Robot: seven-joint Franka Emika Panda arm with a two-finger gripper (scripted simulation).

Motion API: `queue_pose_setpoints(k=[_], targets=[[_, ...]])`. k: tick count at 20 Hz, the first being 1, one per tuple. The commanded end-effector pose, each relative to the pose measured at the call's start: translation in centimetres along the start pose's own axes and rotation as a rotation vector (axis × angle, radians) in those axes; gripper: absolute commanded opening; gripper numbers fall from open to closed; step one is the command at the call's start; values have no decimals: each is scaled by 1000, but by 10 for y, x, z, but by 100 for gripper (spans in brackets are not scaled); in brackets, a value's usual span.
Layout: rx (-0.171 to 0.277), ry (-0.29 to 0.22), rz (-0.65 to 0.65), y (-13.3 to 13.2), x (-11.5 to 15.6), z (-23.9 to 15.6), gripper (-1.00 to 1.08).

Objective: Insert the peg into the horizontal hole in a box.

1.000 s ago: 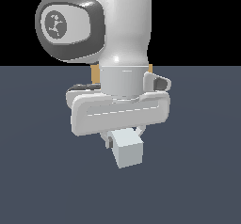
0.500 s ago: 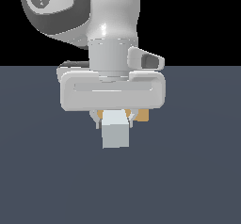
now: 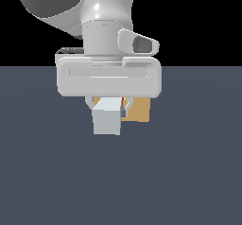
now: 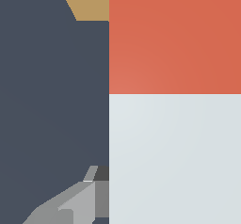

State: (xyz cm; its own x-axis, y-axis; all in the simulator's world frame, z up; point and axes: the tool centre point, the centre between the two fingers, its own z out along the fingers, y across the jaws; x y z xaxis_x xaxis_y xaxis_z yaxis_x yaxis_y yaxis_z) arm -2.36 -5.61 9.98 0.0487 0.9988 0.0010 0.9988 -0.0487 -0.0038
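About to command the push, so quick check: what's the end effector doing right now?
End effector: closed on the peg, grey end facing the exterior camera, tan box right behind it.

peg [image 4: 174, 100]: smooth matt | box [image 3: 139, 109]: matt wood-tan | pincer [image 3: 108, 107]: glossy plastic

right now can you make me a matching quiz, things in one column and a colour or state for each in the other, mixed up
Things:
1. peg, end facing the exterior camera
2. peg's far half in the wrist view
3. box
4. gripper

Colours or states:
A. tan, partly hidden behind the arm
B. orange-red
C. shut on the peg
D. light grey-white

Pairs: 1-D, 2-B, 3-A, 4-C
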Motion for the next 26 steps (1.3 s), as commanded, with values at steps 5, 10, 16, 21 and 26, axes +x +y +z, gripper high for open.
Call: queue_pose_setpoints(k=[5,10,16,21,26], targets=[[-4,-1,22,0,1,-6,-100],[-6,-1,21,1,2,-7,-100],[-3,-1,20,0,2,-6,-100],[-3,-1,20,0,15,-6,-100],[-5,0,20,0,48,-7,-100]])
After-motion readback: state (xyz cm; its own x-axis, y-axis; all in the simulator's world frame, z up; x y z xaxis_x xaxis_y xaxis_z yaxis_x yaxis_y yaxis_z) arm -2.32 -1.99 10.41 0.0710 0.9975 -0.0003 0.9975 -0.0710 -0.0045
